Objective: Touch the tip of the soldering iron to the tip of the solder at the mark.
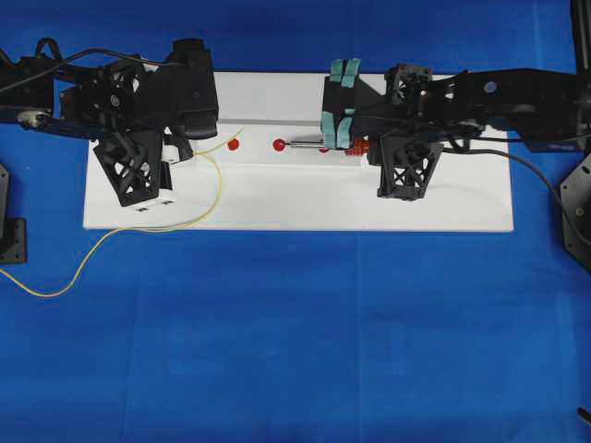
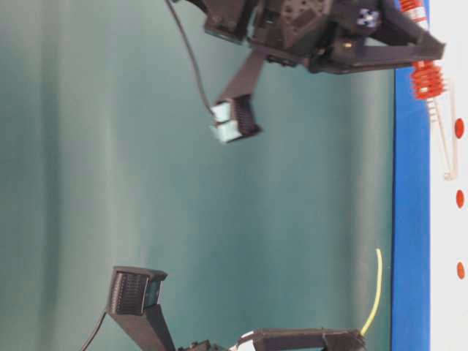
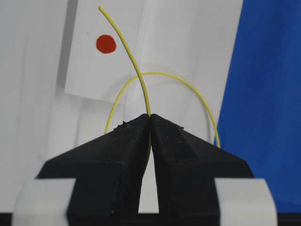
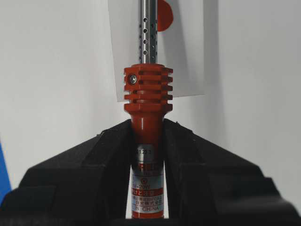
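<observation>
The soldering iron (image 4: 147,122) carries a silver label on its red-orange body: "IN CHINA" stands at the bottom edge, "20W" sits above it (its leading characters too blurred to read), and digits near the top look like "0123". Other lines are illegible.

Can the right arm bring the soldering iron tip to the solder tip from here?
Probably yes: the right end effector grips the soldering iron, and only bare white board with red marks separates its tip from the solder tip.
</observation>
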Tool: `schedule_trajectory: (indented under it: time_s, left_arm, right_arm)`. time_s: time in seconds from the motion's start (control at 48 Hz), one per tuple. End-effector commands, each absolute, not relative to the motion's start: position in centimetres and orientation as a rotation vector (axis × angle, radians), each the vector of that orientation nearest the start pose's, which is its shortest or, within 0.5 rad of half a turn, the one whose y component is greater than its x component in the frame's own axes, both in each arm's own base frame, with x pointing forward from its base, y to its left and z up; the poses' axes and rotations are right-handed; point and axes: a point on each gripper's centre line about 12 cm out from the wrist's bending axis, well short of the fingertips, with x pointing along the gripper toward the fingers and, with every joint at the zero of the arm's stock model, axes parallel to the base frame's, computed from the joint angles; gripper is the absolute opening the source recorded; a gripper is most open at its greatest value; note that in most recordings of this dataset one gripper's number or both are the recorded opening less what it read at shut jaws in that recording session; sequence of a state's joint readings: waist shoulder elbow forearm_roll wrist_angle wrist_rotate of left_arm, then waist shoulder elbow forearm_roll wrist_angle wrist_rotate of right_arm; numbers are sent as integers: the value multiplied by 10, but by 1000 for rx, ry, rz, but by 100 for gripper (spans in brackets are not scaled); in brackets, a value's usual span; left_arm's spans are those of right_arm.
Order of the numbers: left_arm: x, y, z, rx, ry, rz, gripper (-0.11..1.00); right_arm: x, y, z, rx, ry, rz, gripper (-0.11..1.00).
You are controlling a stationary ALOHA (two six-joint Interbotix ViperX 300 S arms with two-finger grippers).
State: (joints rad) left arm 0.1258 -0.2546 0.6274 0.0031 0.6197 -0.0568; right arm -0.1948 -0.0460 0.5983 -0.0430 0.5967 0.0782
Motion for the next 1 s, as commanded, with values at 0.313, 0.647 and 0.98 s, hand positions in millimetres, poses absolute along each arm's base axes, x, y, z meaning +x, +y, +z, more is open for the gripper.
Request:
schedule_trajectory:
  time_s: [0.313,0.647,0.98]
  left_arm:
    - [322,41,234,-109,953,145,3]
    - [321,41,233,-109,953,145,3]
    - [342,43,234,-108,913,143,3]
  right_arm:
    - [298,-62,217,126,1000,-227,6]
    - [262,-55,216,166,993,-251,6]
    - [263,-56,213,172,1006,-255,6]
